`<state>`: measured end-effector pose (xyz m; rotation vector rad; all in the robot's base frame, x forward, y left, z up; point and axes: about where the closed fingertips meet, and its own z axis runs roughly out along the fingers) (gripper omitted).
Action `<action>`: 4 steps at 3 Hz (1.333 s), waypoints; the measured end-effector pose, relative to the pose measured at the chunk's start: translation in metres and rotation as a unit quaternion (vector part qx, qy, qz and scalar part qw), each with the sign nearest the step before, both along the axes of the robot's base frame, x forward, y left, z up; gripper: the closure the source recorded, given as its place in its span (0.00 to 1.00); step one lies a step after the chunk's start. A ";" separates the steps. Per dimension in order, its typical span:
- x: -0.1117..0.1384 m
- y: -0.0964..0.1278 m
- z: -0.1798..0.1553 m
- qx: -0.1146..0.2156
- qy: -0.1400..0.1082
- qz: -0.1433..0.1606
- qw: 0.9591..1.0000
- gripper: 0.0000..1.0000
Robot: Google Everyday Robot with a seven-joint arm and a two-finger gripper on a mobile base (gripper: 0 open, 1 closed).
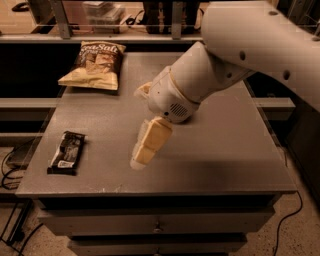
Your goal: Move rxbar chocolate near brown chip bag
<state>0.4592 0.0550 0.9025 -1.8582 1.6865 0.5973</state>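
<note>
The rxbar chocolate (66,152), a flat black wrapper with a white label patch, lies at the front left of the grey table (230,150). The brown chip bag (94,65), with a dark top, "Sea Salt" lettering and a tan lower part, lies at the back left. My gripper (146,146) hangs from the big white arm over the table's middle front. It points down and to the left, a hand's width right of the bar and above the surface. It holds nothing that I can see.
A pale edge of my gripper's other finger (143,90) peeks out behind the arm's wrist. The arm covers the table's centre and back right. Drawers (157,222) sit under the front edge. A shelf with clutter (105,12) runs behind the table.
</note>
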 end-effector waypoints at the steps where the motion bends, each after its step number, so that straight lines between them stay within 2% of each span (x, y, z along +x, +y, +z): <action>1: 0.003 0.036 -0.019 0.019 0.018 0.024 0.999 0.00; 3: 0.004 0.100 -0.051 0.052 0.051 0.058 0.996 0.00; 4: 0.004 0.101 -0.051 0.052 0.051 0.058 0.996 0.00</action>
